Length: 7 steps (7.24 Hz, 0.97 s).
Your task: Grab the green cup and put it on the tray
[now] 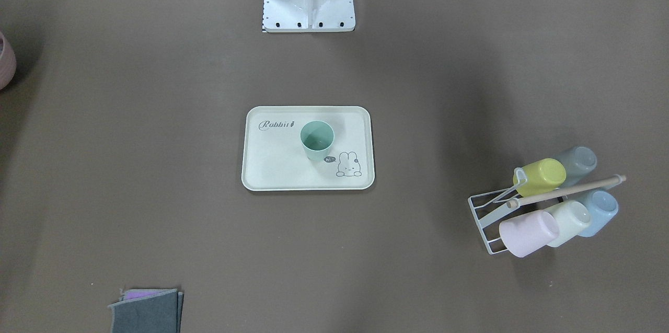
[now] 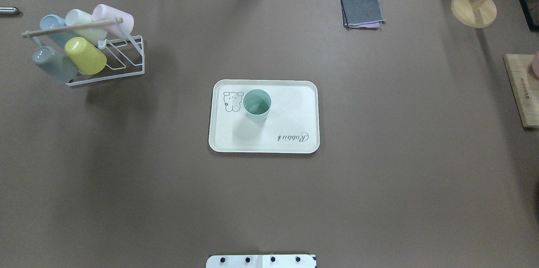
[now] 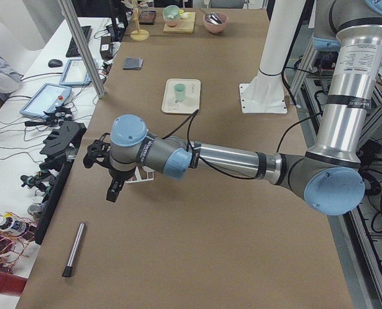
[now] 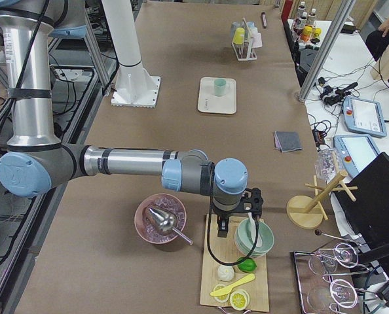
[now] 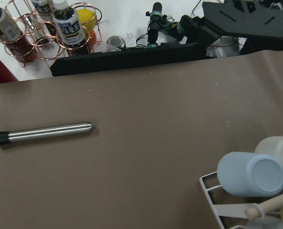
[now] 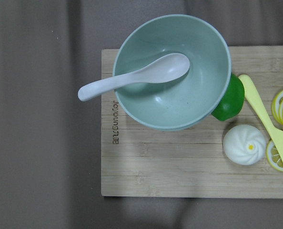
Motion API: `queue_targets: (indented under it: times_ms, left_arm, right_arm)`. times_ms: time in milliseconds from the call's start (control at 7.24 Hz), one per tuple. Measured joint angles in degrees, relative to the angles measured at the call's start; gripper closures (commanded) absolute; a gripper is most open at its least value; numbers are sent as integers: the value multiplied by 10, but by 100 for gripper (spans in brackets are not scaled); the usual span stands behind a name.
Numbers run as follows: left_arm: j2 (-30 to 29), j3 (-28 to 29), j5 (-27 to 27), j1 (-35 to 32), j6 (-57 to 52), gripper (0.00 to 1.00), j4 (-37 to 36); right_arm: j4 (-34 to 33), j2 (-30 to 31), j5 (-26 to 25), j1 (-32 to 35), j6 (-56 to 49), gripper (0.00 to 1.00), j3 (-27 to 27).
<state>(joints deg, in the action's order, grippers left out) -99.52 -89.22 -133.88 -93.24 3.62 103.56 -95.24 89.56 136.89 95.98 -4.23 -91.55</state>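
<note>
On tray (image 2: 290, 108), upright beside the bunny print (image 2: 233, 101), sits green cup (image 2: 257, 105); left gripper (image 3: 113, 192) hangs by rack (image 2: 135, 58), right gripper (image 4: 223, 230) over board (image 6: 179, 167), both well apart from cup, opening can't tell.

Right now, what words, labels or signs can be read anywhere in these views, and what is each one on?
"Rabbit": grey script on the tray, where the green cup stands.
"hi": in a small dark bubble beside the bunny drawing on the tray, barely legible.
Too unclear to spell: a brand word burnt into the wooden cutting board.
Too small to read: the bottle labels.
</note>
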Motion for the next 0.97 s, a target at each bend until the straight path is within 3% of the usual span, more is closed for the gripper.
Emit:
queue_targets:
  times_ms: [414,967]
  left_arm:
    - [0,0,0,-4,-17,3,-126]
    - [11,4,2,-13,-18,3,-223]
  right_arm:
    - [0,0,0,0,0,0,1]
    - [0,1,0,0,0,0,1]
